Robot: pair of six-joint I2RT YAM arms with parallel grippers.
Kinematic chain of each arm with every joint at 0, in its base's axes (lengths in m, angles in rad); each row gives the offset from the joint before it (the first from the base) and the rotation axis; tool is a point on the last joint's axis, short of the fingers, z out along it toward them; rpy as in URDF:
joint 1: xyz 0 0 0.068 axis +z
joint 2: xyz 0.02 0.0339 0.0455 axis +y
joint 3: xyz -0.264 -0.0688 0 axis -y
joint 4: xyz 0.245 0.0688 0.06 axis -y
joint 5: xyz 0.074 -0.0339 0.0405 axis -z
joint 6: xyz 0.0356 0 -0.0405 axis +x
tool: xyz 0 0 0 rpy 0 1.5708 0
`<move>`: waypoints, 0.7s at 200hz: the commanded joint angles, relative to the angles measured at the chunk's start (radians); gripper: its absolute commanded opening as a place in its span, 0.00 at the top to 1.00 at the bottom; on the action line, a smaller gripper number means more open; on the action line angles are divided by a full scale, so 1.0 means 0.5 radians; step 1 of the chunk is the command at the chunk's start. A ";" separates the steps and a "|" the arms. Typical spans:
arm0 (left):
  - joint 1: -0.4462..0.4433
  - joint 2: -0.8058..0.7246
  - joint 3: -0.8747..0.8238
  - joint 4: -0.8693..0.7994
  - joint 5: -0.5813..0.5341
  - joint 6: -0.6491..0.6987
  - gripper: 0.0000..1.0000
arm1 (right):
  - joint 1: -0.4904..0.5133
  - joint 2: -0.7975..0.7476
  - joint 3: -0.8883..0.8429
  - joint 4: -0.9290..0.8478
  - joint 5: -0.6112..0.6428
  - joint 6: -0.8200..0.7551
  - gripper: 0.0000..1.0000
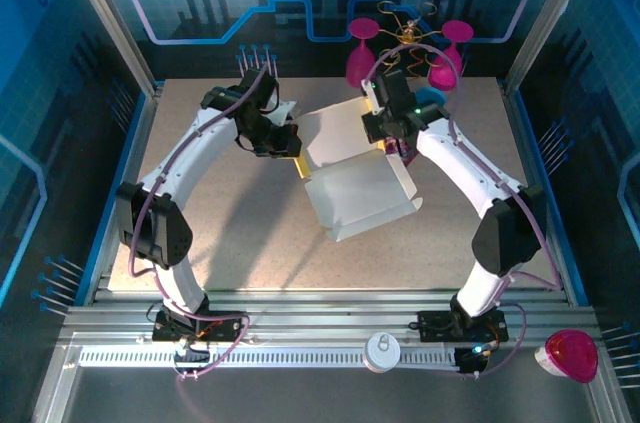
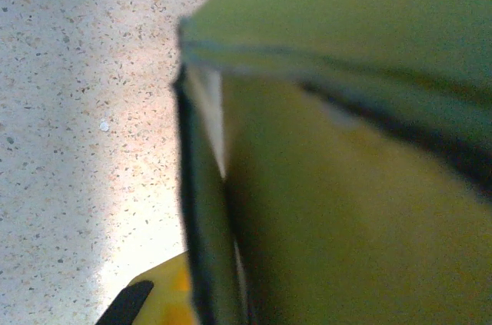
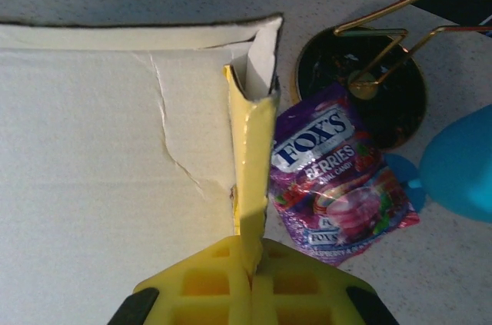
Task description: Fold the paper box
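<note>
Enclosure: blue printed walls on aluminium posts surround a speckled beige table [image 1: 200, 243]; both arm bases are bolted to the slotted rail at its near edge.
Paper box [image 1: 360, 188]: lies at the table's centre between the two arms, partly formed, pale inside facing up, with one long panel rising toward the back.
Box surface: the right wrist view shows the pale inner panel [image 3: 100, 187] marked by a jagged crease or tear running downward.
Left gripper [image 1: 292, 148]: sits at the box's left edge, jaws drawn together on a raised yellow flap.
Left wrist view: blurred yellow-green cardboard [image 2: 346, 225] stands very close to the lens, its edge running down beside the yellow finger pad [image 2: 165, 298].
Right gripper [image 1: 385, 138]: sits at the box's far right corner, jaws pinched tight on an upright yellow wall.
Right wrist view: that yellow wall passes straight down between the yellow waffle-pattern pads [image 3: 207, 283].
Snack packet [image 3: 338, 179]: purple and crinkly, flat on the table just right of the gripped wall.
Blue cup [image 3: 461, 171]: right of the packet, near it.
Wire stand [image 3: 361, 83]: gold wire on a dark round base, behind the packet.
Magenta goblets [image 1: 362, 48]: two, at the far table edge, flanking the stand.
</note>
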 commanded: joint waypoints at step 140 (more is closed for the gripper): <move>-0.060 0.045 0.212 -0.069 -0.141 -0.042 1.00 | 0.268 0.250 0.422 -0.554 0.944 0.060 1.00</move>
